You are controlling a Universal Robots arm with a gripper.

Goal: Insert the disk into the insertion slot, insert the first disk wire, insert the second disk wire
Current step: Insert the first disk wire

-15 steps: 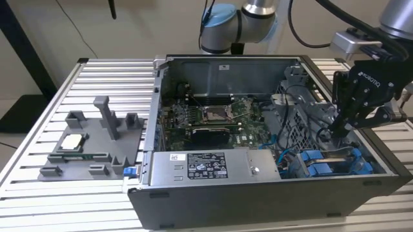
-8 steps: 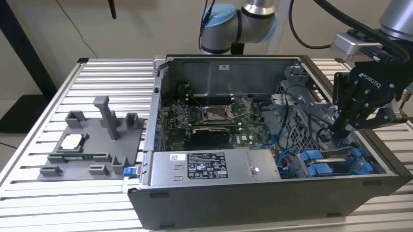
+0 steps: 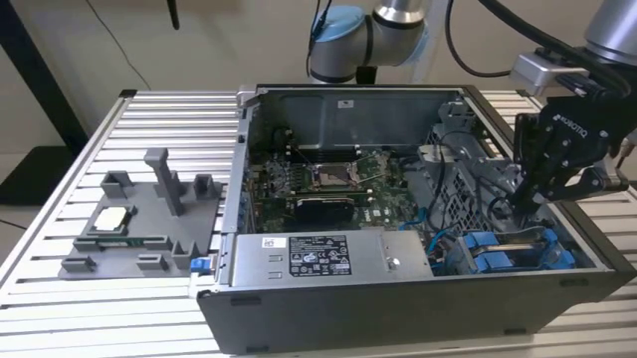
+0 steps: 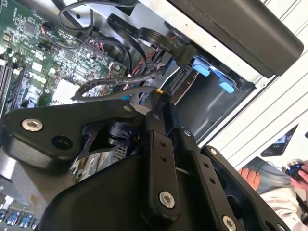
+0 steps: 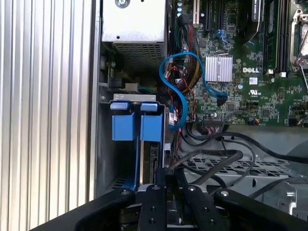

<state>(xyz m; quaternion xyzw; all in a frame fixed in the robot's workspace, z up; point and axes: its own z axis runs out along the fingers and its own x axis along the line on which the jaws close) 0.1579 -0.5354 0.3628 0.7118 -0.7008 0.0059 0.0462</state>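
Note:
The disk (image 5: 153, 155) sits on edge in the insertion slot of the open computer case (image 3: 398, 313), and its blue carrier frame (image 5: 126, 127) shows at the bay mouth in the exterior view (image 3: 503, 252) and the second wrist view (image 4: 202, 68). My gripper (image 3: 520, 207) hangs over that bay at the exterior view's right. In both wrist views its fingers (image 5: 158, 179) stand pressed together just behind the disk, shut on the end of a black sleeved disk wire (image 4: 115, 85). The connector itself is hidden between the fingertips (image 4: 159, 96).
A blue data cable (image 5: 179, 91) and black cable bundles (image 5: 216, 159) loop between the bay and the motherboard (image 3: 329, 179). The power supply (image 3: 329, 257) lies along the case front. A grey fixture plate (image 3: 139, 224) rests on the slatted table. A person's hand (image 4: 250, 175) is beyond the case.

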